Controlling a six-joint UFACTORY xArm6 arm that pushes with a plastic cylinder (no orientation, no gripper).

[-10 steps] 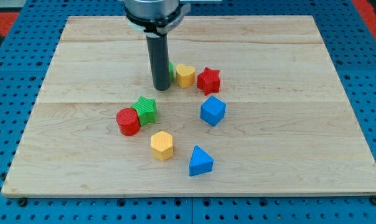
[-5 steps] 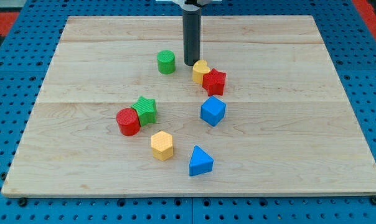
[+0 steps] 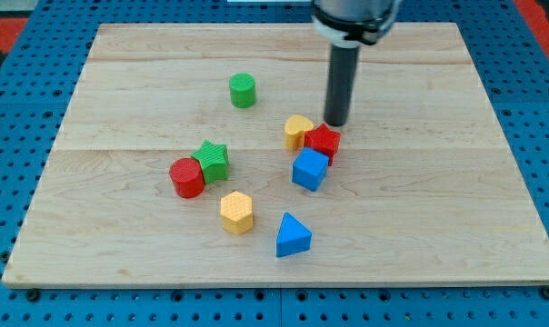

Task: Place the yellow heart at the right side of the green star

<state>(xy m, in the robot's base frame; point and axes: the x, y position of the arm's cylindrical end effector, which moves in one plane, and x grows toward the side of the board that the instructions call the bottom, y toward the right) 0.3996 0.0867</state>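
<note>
The yellow heart (image 3: pixel 298 131) lies near the board's middle, touching the red star (image 3: pixel 323 141) on its right. The green star (image 3: pixel 212 160) sits to the lower left of the heart, touching the red cylinder (image 3: pixel 187 177) on its left. My tip (image 3: pixel 335 123) is down on the board just above and right of the red star, to the right of the yellow heart and not touching it.
A blue cube (image 3: pixel 310 170) sits just below the red star. A green cylinder (image 3: pixel 243 90) stands toward the view's top. A yellow hexagon (image 3: pixel 237 213) and a blue triangle (image 3: pixel 292 235) lie near the view's bottom. The wooden board (image 3: pixel 438 182) rests on a blue pegboard.
My tip moved from left of the heart, round its top, to its right. The yellow heart, red star and blue cube were pushed down; the green cylinder, hidden at first, is uncovered.
</note>
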